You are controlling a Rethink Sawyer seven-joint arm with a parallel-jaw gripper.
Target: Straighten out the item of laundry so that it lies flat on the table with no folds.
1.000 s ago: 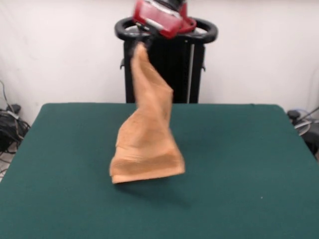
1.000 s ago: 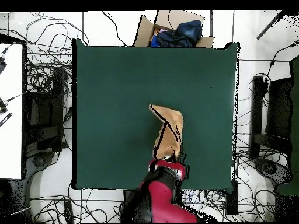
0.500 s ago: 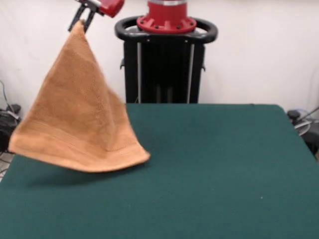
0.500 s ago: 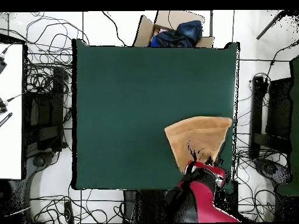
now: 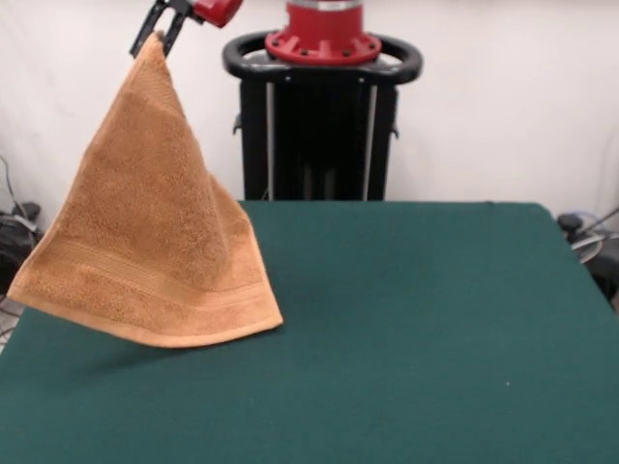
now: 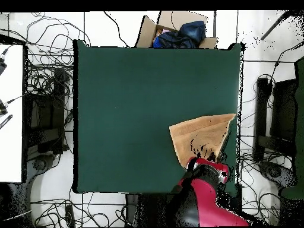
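The pincer (image 5: 160, 29) is pinching one corner of the towel (image 5: 150, 232), high above the tabletop (image 5: 435, 338) at its side edge. Its two dark prongs close on the cloth's apex, so the grip appears to be on a single corner only.

Held this way, the towel hangs as a spread triangle from that corner. Gravity has opened most of the cloth, and the border band runs plainly across its lower part. The lower hem is tilted: one low corner reaches out to the tabletop edge, the other is over the green surface. A shadow lies on the felt under the hem, which suggests the cloth is clear of the surface or barely above it; contact cannot be confirmed.

In the overhead view the towel (image 6: 199, 138) sits over the tabletop (image 6: 130, 107) corner nearest the arm (image 6: 205, 196), one corner just reaching the side edge.

Judgement: lifting by one corner serves to shake out folds before laying down. The task is not yet done, as nothing lies flat. The next move calls for bringing the cloth inward over the felt, then lowering while dragging, so the hem lands first and the rest unrolls. Releasing here risks the towel slipping off the edge or crumpling.
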